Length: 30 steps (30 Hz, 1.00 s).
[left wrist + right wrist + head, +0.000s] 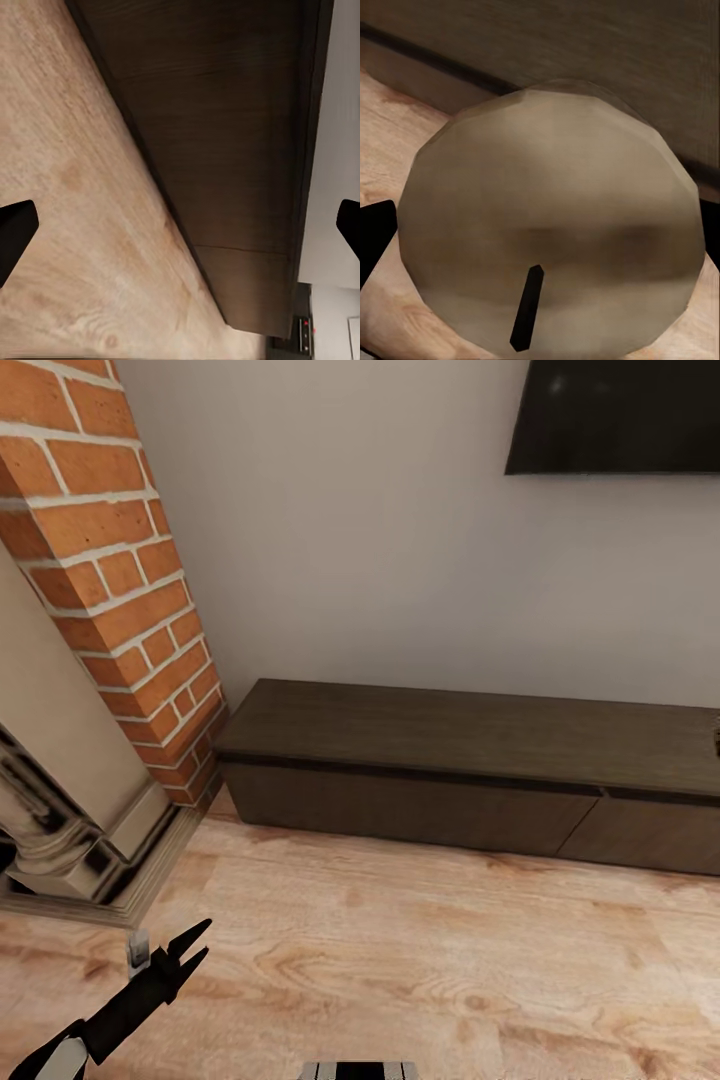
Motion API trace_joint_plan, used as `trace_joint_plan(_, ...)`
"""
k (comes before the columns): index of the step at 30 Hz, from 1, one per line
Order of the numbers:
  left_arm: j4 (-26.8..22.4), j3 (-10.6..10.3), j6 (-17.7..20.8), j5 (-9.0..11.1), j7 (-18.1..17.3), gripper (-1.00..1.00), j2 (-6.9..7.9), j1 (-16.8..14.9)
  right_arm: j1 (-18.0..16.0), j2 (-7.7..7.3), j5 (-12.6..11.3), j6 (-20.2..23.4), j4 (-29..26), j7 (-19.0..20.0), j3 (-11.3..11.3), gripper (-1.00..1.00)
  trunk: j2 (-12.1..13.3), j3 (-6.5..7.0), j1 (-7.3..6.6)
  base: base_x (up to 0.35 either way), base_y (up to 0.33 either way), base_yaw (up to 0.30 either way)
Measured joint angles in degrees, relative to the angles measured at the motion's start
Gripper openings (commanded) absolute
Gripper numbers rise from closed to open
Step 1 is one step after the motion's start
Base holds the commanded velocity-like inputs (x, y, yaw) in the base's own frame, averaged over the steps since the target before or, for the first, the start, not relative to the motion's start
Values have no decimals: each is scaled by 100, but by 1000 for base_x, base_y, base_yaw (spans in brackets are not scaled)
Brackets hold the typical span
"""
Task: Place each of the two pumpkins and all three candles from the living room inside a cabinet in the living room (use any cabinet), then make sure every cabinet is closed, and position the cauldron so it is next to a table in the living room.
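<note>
Right hand (540, 247) holds a pale, faceted round candle (551, 217) with a dark wick, its fingers (375, 232) flanking the candle's sides. It looks stiff, smooth and probably light, so a grip across its widest part suits. Beyond it runs the closed cabinet (420, 810). Left hand (190, 950) hangs spread wide and empty above the floor (400, 960).
</note>
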Motion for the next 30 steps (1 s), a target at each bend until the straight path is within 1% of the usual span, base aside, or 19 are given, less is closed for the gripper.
trace_joint_plan(2,1,0,0,0,0,100,0,0,10,-6,-62,0,-31,-2,13,-100,-3,-44,5,0,0,0)
trace_joint_plan(5,-1,0,4,1,-19,100,5,0,3,-10,-117,0,-149,-4,20,-100,-3,-45,5,0,0,0)
trace_joint_plan(11,-22,2,14,39,-64,100,6,0,4,-12,-129,-1,-346,2,8,-100,-3,-45,5,13,0,0)
trace_joint_plan(15,-36,1,10,49,-75,100,1,0,1,-18,-131,-2,-375,8,-3,-100,-3,-45,3,191,-7,0)
trace_joint_plan(22,-44,-6,9,53,-79,100,-1,0,37,-29,-166,-1,-385,57,-37,-100,-3,-45,2,277,-57,0)
trace_joint_plan(26,-61,-19,3,53,-91,100,-18,-1,28,-102,-304,-2,-386,133,-60,-100,-3,-45,2,291,-34,0)
trace_joint_plan(30,-104,-30,1,53,-108,100,-69,-1,20,-260,-498,-3,-389,222,-63,-100,-3,-45,2,293,-9,0)
